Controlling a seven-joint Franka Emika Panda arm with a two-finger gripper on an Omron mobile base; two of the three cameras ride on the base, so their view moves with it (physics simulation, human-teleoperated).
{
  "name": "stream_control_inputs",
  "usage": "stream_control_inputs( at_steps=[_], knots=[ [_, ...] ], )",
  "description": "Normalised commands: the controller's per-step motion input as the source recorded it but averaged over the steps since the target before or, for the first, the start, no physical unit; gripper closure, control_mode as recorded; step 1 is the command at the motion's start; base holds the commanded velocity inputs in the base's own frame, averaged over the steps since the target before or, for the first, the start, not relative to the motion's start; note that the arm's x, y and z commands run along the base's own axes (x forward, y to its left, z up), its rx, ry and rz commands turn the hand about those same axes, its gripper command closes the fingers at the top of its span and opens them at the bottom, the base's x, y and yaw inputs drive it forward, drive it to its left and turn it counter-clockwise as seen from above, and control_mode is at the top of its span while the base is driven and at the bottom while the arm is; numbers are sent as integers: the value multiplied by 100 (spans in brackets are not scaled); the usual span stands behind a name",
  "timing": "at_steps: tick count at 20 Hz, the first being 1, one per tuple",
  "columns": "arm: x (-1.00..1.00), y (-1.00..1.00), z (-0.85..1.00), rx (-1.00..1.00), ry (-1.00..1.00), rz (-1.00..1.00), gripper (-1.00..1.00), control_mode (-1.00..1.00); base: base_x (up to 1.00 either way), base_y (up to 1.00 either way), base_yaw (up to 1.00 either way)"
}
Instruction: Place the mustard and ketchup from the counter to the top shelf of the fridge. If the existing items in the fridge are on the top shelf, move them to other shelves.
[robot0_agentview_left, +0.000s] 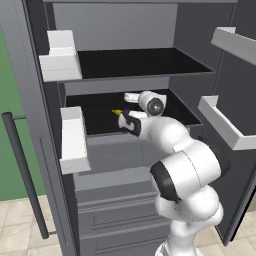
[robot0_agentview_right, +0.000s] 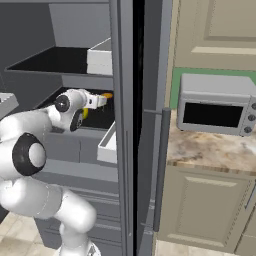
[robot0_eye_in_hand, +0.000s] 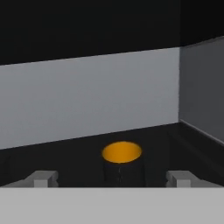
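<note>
Since the short dark cylinder (robot0_eye_in_hand: 122, 166) with the orange top stands upright on the lower black shelf (robot0_agentview_left: 180, 112), centred between the spread fingers (robot0_eye_in_hand: 43, 178) and untouched, it looks rigid, light and smooth-sided; a squeeze across its round wall, below the rim, should hold. That shelf is flat and dark, walled in grey behind and beside. Above, the top shelf (robot0_agentview_left: 145, 62) looks bare.

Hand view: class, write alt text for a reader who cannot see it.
A dark can with an orange top stands on a black fridge shelf, centred between the open claw tips. A grey back wall rises behind it.
</note>
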Motion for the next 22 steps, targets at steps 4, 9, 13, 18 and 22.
stream_control_inputs(
  at_steps=[4,9,13,18,22],
  knots=[
    [-100,0,61,0,-9,0,-100,-100,0,0,0],
    [-100,-5,51,3,-8,0,-100,-100,0,0,0],
    [-100,-13,45,4,-1,0,-100,-100,0,0,0],
    [-100,-22,32,3,0,0,-100,-100,0,0,0],
    [-100,-23,24,2,0,0,-100,-100,0,0,0]
  ],
)
